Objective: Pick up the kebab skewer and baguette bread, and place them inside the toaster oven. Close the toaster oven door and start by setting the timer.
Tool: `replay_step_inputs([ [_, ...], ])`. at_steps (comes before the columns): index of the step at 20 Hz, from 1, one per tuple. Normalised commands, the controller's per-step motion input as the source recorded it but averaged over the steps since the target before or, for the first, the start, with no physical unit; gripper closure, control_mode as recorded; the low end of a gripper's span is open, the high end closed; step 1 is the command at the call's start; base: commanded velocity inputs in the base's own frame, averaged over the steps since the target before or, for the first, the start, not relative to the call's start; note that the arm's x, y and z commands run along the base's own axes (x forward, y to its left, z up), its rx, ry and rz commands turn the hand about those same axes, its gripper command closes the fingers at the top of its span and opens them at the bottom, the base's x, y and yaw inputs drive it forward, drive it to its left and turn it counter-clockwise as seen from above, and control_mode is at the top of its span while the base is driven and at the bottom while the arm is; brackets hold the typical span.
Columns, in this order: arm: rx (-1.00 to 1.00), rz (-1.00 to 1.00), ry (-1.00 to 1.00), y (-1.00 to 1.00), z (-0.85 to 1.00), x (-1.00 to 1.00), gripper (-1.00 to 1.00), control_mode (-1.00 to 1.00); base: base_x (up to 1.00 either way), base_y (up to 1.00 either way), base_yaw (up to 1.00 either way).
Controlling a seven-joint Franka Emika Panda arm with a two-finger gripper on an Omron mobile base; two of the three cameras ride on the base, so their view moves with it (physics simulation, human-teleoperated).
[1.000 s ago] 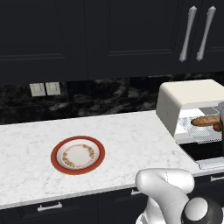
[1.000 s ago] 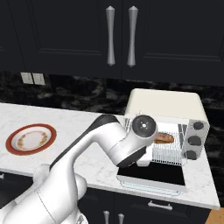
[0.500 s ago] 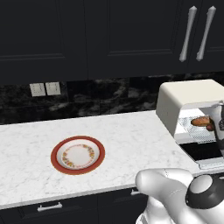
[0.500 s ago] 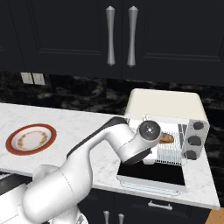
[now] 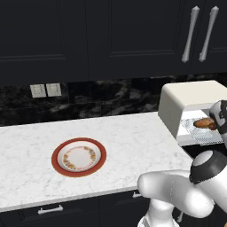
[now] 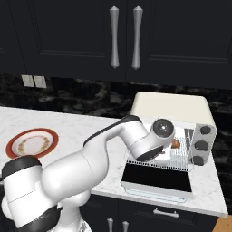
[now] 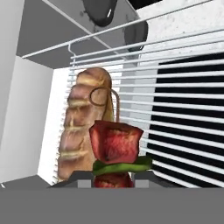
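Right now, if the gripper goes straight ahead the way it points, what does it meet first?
The gripper, shut on the kebab skewer, points along the wire rack. Probably the baguette bread beside it, though depth is unclear.

Both base cams sit behind the arm, looking forward and down at the white marble counter [image 5: 115,137]. The left one sees the cream boxy toaster oven [image 5: 190,99] at its right edge, side-on; the right one faces its open front [image 6: 172,113] almost straight. Both catch the red-rimmed round plate [image 5: 79,157]. The hand cam's super close, peering across the wire rack [image 7: 175,109].
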Motion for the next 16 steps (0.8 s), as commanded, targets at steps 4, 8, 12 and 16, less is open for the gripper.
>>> replay_step_inputs([
  [4, 0.0, 0.0, 0.03, 0.0, -0.22, 0.18, 1.0, -1.0, 0.0, 0.0, 0.0],
  [8, 0.0, 0.0, 0.0, 0.0, -0.4, 0.2, 1.0, -1.0, 0.0, 0.0, 0.0],
  [12, 0.0, 0.0, 0.0, 0.0, -0.23, 0.22, 1.0, -1.0, 0.0, 0.0, 0.0],
  [16, 0.01, 0.0, 0.0, -0.06, 0.01, 0.26, 1.0, -1.0, 0.0, 0.0, 0.0],
])
